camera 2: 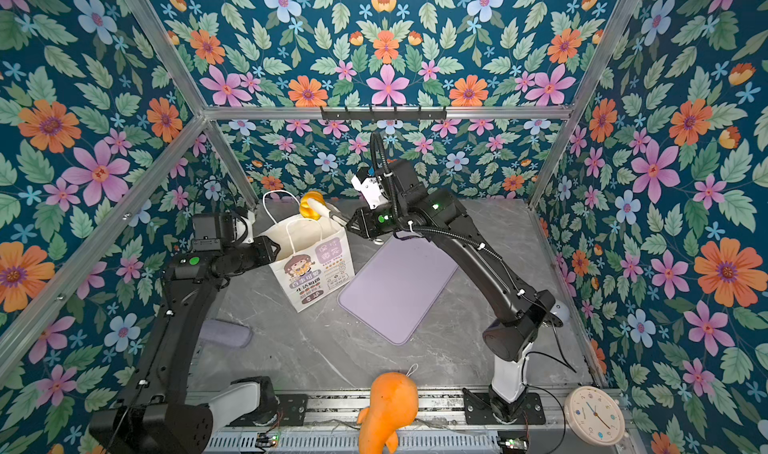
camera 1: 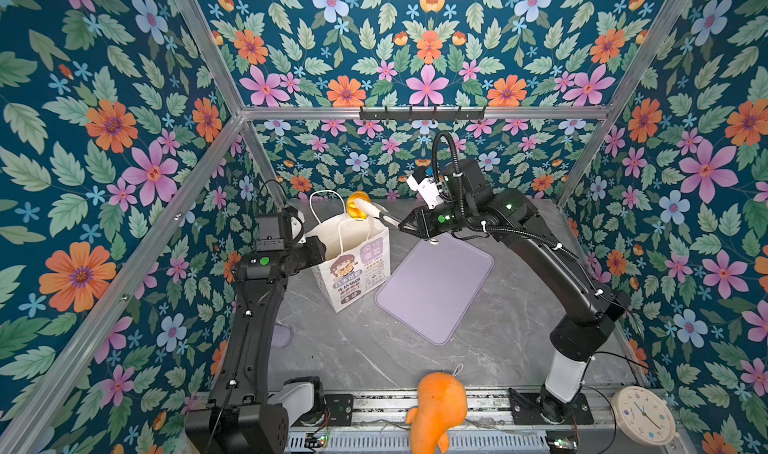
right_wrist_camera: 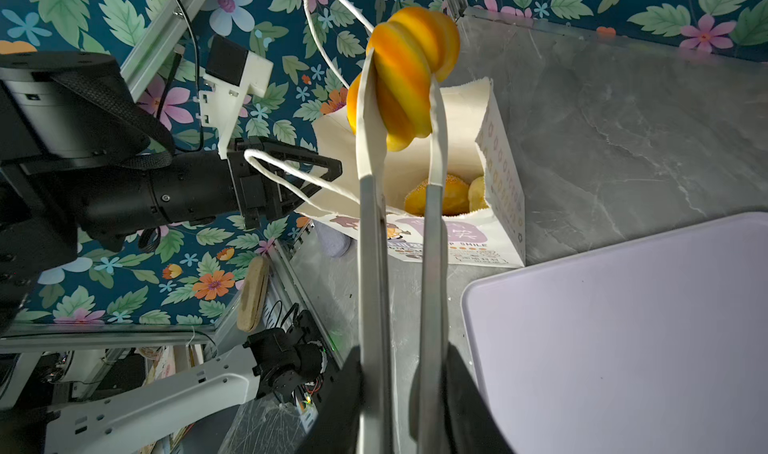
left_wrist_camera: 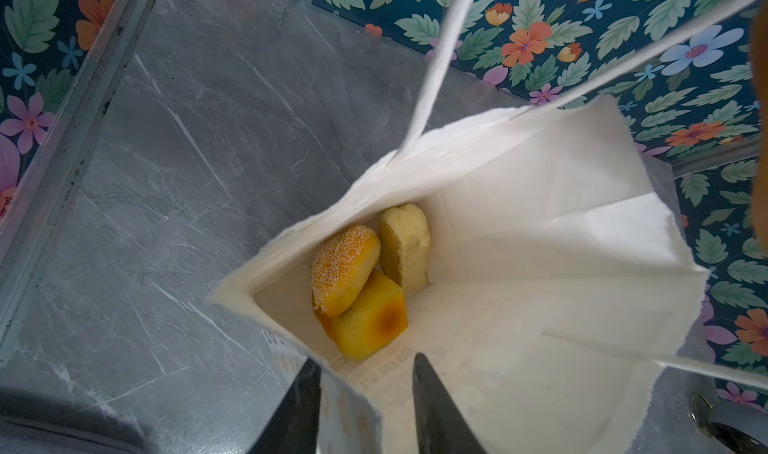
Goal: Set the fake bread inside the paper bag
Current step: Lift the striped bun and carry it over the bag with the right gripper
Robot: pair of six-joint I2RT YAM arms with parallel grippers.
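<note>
The white paper bag (camera 1: 353, 260) (camera 2: 311, 264) stands upright and open at the back of the table. Inside it lie a speckled bun (left_wrist_camera: 345, 264), a blocky loaf piece (left_wrist_camera: 370, 319) and a pale long roll (left_wrist_camera: 405, 244). My left gripper (left_wrist_camera: 365, 360) (camera 1: 322, 250) is partly open around the bag's near corner, one finger inside and one outside. My right gripper (right_wrist_camera: 403, 373) (camera 1: 409, 223) is shut on metal tongs (right_wrist_camera: 432, 244). The tongs' white tips pinch a twisted orange-yellow roll (right_wrist_camera: 409, 73) (camera 1: 358, 206), which hangs just above the bag's far rim.
A lilac tray (camera 1: 436, 289) lies flat to the right of the bag. An orange plush toy (camera 1: 440, 406) sits at the front edge and a round clock (camera 1: 642, 414) at the front right. A grey cloth (camera 2: 226, 333) lies under the left arm.
</note>
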